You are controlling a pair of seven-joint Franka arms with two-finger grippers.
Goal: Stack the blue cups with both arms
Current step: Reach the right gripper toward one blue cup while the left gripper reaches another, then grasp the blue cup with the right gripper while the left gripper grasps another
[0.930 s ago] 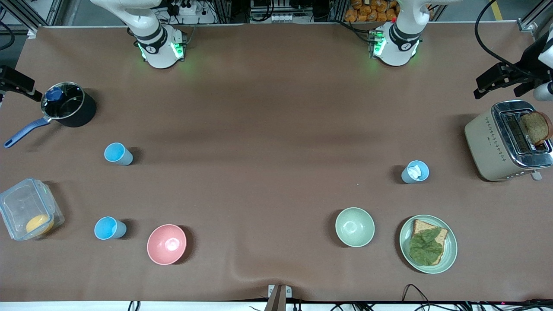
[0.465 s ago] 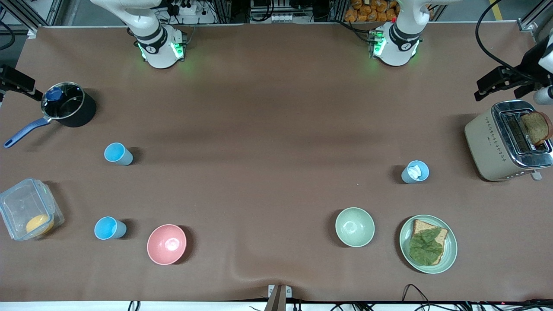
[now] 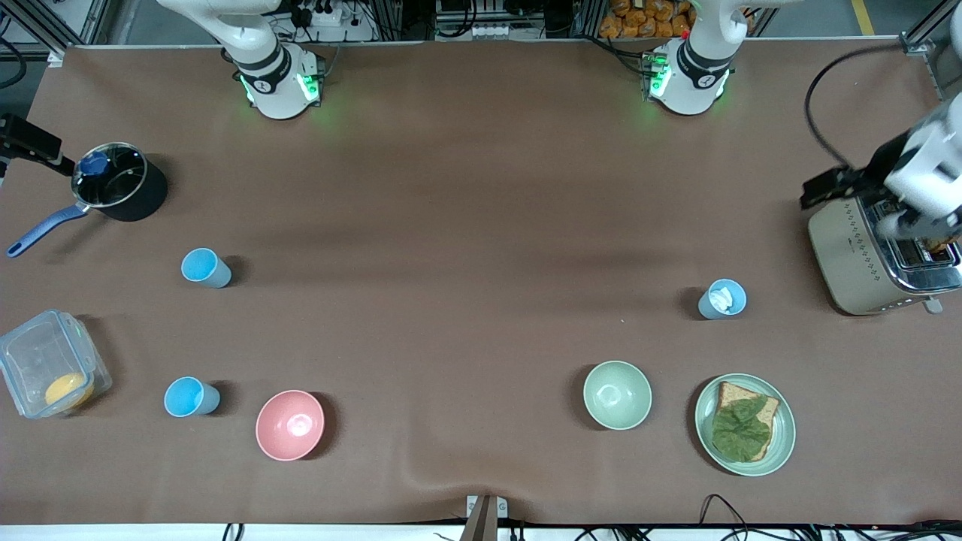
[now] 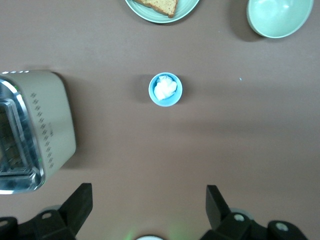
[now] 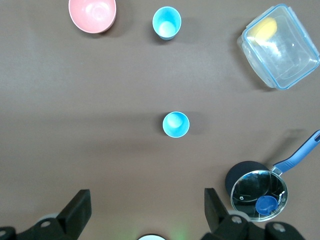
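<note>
In the middle band of the front view, toward the right arm's end, one blue cup [image 3: 205, 267] stands upright and empty. The right gripper [image 5: 145, 212] hangs in the air near it, jaws wide apart, holding nothing. The other blue cup [image 3: 722, 299], with something white inside, stands toward the left arm's end. The left gripper [image 4: 148, 212] is over the toaster [image 3: 849, 255], also wide apart and empty. The cups look light, stiff and a little slippery, so I would pinch one wall at the rim.

Grey-blue cups [image 3: 204, 267] [image 3: 722, 299], a sky-blue cup [image 3: 191, 397], pink bowl [image 3: 290, 424], green bowl [image 3: 617, 394], brown table [image 3: 466, 225].
</note>
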